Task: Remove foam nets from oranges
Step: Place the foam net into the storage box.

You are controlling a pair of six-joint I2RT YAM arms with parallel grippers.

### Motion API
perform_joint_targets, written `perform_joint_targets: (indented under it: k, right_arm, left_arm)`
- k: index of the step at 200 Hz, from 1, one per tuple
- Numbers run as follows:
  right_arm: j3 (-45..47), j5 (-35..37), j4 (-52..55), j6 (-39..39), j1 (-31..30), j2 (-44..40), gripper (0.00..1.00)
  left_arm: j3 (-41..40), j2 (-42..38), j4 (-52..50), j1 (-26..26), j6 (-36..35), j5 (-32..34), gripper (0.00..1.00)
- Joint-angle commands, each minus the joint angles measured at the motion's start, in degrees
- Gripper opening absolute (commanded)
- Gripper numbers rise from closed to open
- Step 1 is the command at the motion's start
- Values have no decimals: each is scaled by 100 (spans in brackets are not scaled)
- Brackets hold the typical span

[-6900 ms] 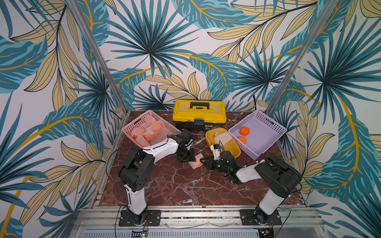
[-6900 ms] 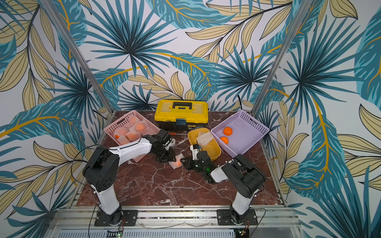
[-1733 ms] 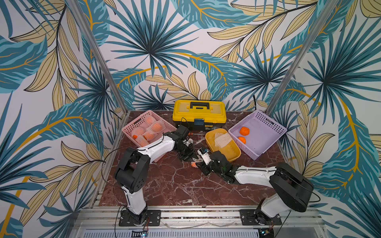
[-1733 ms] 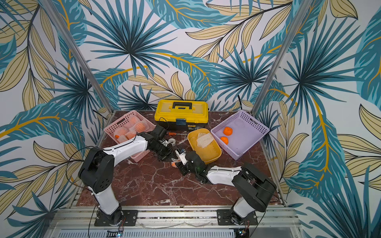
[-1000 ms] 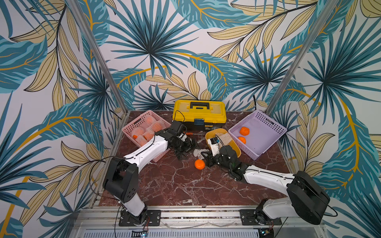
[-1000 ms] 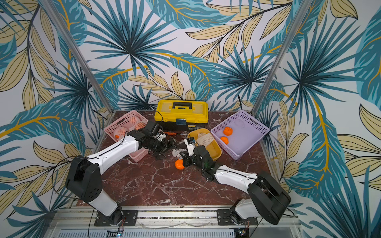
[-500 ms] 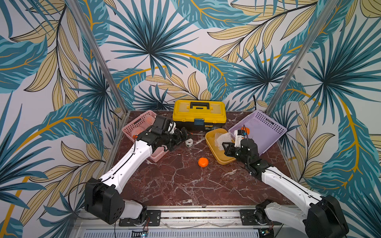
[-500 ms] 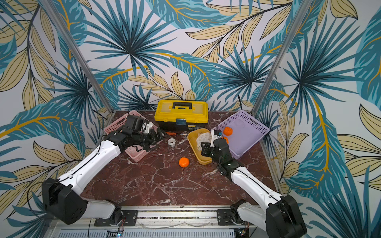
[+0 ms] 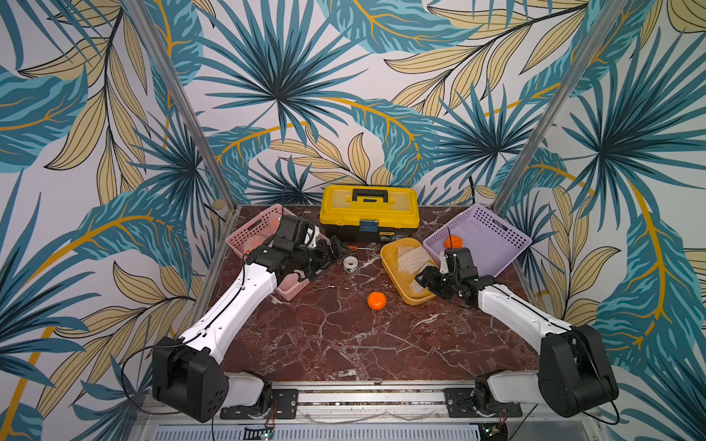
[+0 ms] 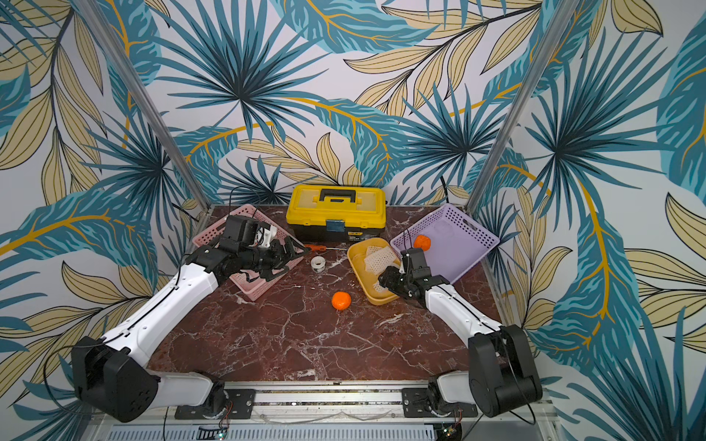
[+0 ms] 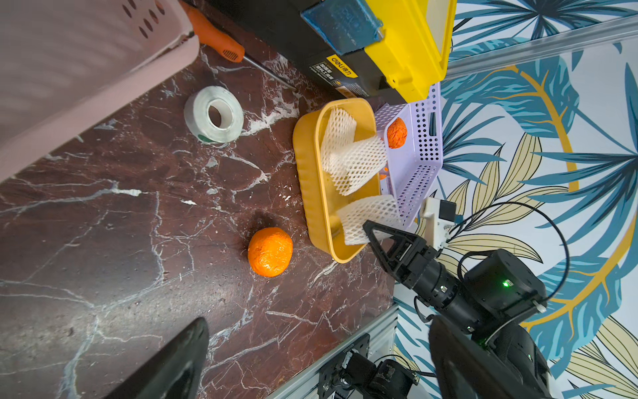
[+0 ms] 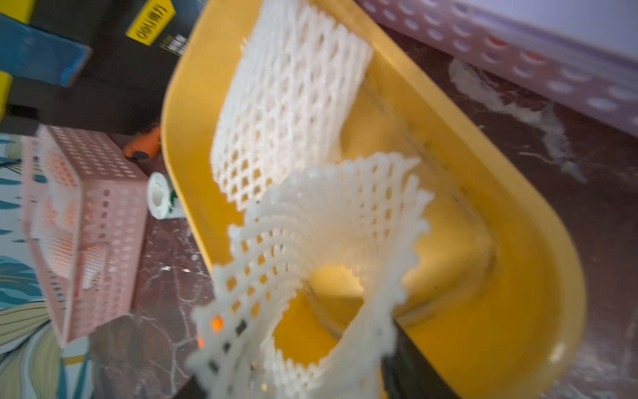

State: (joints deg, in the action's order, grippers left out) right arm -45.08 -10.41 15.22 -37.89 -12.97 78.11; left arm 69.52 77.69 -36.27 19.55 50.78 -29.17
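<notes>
A bare orange [image 9: 376,300] [image 10: 341,300] [image 11: 270,252] lies alone on the marble. Another orange [image 9: 453,241] [image 11: 396,132] sits in the purple basket [image 9: 496,236]. Empty foam nets [image 9: 412,256] [image 10: 379,256] lie in the yellow tray [image 9: 410,299]. My right gripper [image 9: 422,280] [image 12: 297,380] hangs over that tray's near end, jaws apart, with a foam net [image 12: 310,248] sprung into a loose tube between them. My left gripper [image 9: 336,252] [image 11: 317,352] is open and empty above the pink basket [image 9: 250,233], where netted oranges [image 12: 55,207] show.
A yellow toolbox [image 9: 368,214] stands at the back. In front of it lie an orange-handled screwdriver [image 11: 214,38] and a tape roll [image 9: 349,264] [image 11: 214,114]. The purple basket touches the yellow tray's far side.
My right arm carried the net from beside the orange to the yellow tray and its jaws have parted. My left arm drew back over the pink basket. The orange stays on the table.
</notes>
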Motion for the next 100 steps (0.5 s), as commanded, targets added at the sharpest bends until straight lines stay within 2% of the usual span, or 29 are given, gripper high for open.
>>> perform_joint_targets:
  k: [1,22,55,100]
  right_arm:
    - [-176,375,435,106,23,-141,71]
    - [-134,626,454,62,23,-290,79]
    - [-142,882,604,62,23,-414,85]
    - [-219,442,551,192,23,-465,97]
  left_arm:
    - [0,-10,16,-49,-138,-75,99]
    - [7,9,-2,-55,-157,-63,99]
    - [2,74,-53,-60,-165,-64,100]
    - [36,174,-214,-68,-244,-28,99]
